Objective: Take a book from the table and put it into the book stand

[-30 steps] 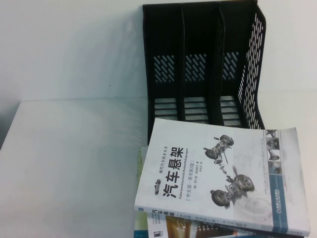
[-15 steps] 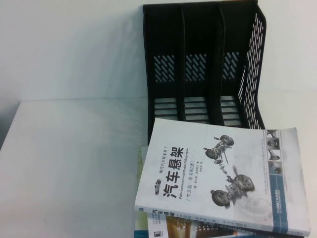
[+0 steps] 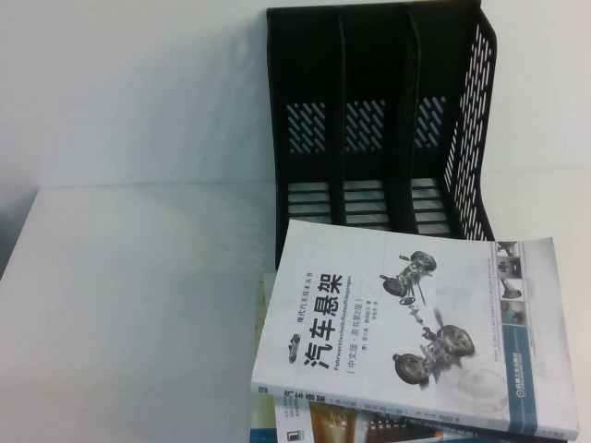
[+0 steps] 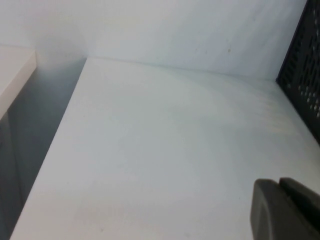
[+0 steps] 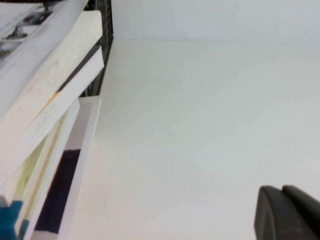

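Observation:
The book, white front with a black Chinese title and suspension pictures, lies flat on top of a small stack just in front of the book stand. The black stand's three compartments are empty. Its perforated side wall shows in the left wrist view. The book's page edges show in the right wrist view. My left gripper is shut and empty over bare table, left of the stand. My right gripper is shut and empty over bare table, right of the stack. Neither gripper shows in the high view.
Other books lie under the white one at the table's front edge. The white table has bare room to the left of the stack, with its left edge dropping off. A white wall stands behind.

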Robot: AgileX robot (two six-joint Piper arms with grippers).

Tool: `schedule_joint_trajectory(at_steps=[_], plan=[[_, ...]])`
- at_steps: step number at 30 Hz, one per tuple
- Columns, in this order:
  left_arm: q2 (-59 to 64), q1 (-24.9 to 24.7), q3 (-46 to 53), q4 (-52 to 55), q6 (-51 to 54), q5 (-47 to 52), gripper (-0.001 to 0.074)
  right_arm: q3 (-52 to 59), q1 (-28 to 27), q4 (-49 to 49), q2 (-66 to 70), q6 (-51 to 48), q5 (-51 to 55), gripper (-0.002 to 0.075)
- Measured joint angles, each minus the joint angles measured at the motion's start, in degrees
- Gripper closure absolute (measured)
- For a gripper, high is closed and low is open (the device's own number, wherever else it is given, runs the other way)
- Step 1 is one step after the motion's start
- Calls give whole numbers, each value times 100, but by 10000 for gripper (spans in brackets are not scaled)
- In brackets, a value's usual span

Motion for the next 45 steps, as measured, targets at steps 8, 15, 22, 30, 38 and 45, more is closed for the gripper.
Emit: schedule_joint_trajectory(at_steps=[8,15,22,30,38,45], plan=[[0,0,0,-1550,0,-1606,739,59,0,1284,0,0,-1190,729],[0,0,0,-2458,-100,-2212,739,59,0,2785,0,0,-2094,729],[0,0,0,-2638,-311,-2123,739,59,0,3458,0,-17,-2754,729],[0,0,-51,-2586,-436,-3005,739,-558,0,3333,0,-51,-2807,729],[0,0,-1290,-1295,-272,-2850,739,-2261,0,2864,0,-963,-2803,729],[1185,0,-2460,-202,0,-1610,739,-3592,0,2777,939,-2870,-1977,729]])
